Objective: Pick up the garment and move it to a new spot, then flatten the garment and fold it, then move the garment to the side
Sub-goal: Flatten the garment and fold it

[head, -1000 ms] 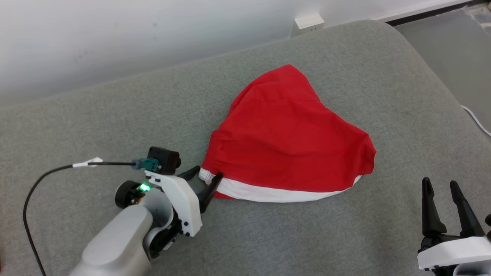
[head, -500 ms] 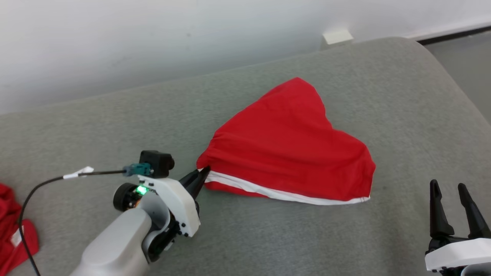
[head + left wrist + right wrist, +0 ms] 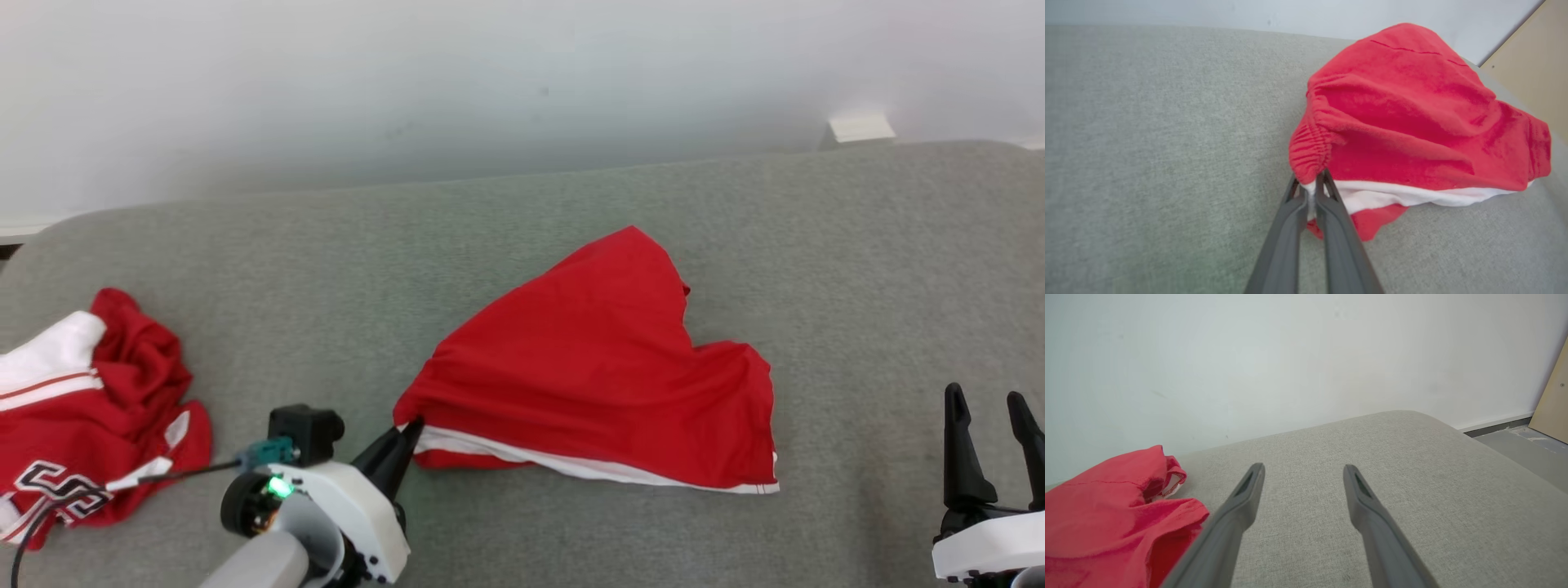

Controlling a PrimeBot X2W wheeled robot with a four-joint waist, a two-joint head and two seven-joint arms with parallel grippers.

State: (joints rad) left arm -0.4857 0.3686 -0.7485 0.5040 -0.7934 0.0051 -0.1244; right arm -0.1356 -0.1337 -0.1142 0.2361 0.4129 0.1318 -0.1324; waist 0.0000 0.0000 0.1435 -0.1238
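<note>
Head view high over the grey cushion point(image 3: 245, 269), 2 wrist views low and close (garment point(image 3: 604, 367) in all 3).

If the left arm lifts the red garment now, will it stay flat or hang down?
Probably hangs limp: the red garment drapes in soft folds from the corner pinched by the left gripper. Likely light, as the cloth looks thin.
</note>
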